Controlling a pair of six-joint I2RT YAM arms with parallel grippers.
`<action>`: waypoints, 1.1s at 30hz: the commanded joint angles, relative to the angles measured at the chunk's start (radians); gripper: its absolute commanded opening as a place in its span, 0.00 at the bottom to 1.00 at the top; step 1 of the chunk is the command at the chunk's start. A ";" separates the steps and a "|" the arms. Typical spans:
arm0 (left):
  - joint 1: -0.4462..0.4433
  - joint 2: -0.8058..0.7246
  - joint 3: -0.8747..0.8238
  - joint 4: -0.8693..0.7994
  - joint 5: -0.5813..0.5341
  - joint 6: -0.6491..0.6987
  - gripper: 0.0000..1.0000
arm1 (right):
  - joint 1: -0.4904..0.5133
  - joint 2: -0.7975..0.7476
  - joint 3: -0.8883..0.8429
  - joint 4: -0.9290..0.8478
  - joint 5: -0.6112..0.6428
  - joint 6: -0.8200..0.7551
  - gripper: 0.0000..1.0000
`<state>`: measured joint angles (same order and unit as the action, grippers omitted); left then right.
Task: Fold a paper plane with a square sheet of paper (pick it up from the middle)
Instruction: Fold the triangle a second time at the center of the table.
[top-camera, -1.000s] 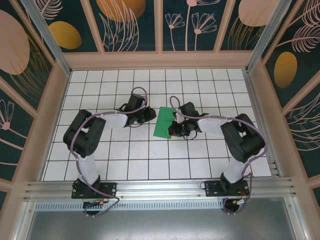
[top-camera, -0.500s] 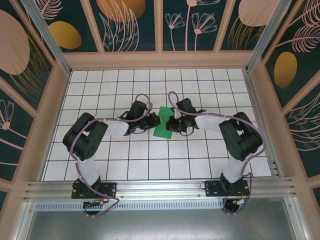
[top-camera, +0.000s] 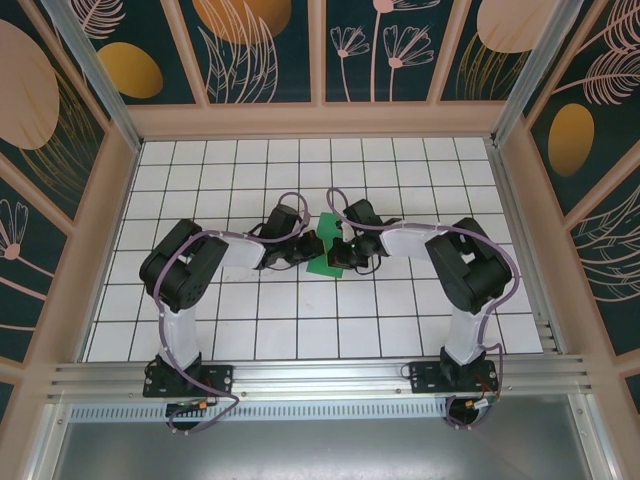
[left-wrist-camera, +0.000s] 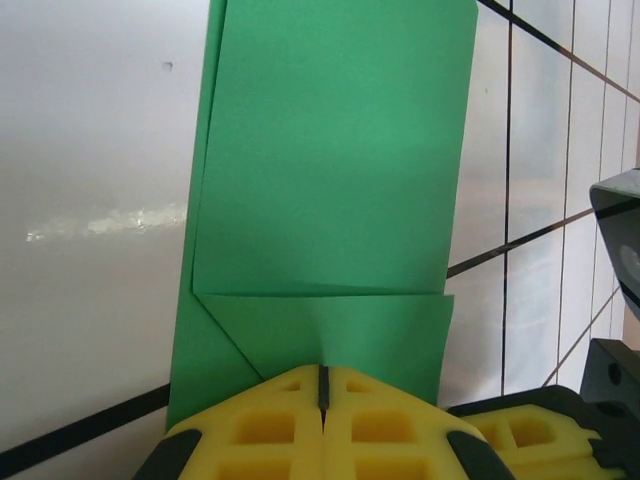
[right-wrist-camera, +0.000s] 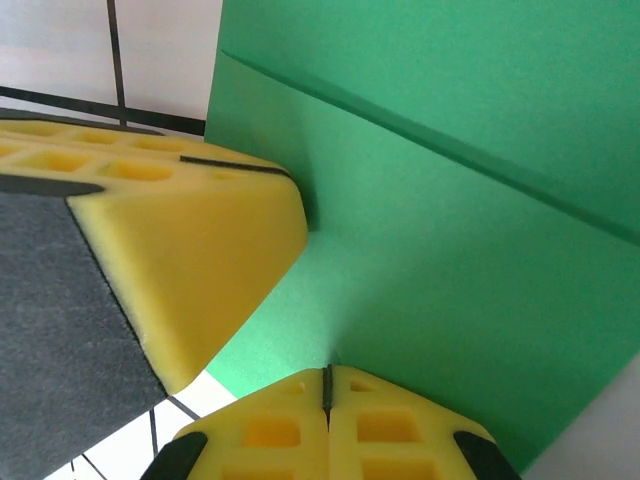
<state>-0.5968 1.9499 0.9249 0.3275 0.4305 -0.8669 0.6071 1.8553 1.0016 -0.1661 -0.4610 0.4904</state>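
Over the white gridded table (top-camera: 200, 320), left gripper (left-wrist-camera: 323, 395) and right gripper (right-wrist-camera: 327, 390) clamp the creased bright-green paper sheet (left-wrist-camera: 330, 180). Move both evenly — skew risks tearing

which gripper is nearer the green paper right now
Neither, it's a tie: the left gripper, jaws shut, touches the green paper from the left; the right gripper, jaws shut, touches it from the right.

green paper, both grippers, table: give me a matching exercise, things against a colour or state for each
1 square sheet of paper
2 left gripper
3 right gripper
4 table

a white with black grid lines
b shut, at the paper's left in the top view
c bright green, creased
d shut, at the paper's right in the top view

Pairs: 1-c, 2-b, 3-d, 4-a
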 joint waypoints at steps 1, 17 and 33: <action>-0.007 0.029 0.028 -0.049 -0.043 0.023 0.04 | 0.003 0.021 0.008 -0.036 0.018 -0.027 0.00; -0.009 0.061 0.043 -0.288 -0.229 0.012 0.00 | -0.020 -0.072 -0.227 0.106 -0.088 -0.016 0.00; -0.009 0.022 0.042 -0.263 -0.216 0.010 0.00 | -0.055 -0.380 -0.258 0.169 0.112 0.036 0.04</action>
<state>-0.6231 1.9511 0.9951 0.1860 0.3130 -0.8658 0.5583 1.5684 0.7242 -0.0334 -0.4454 0.4950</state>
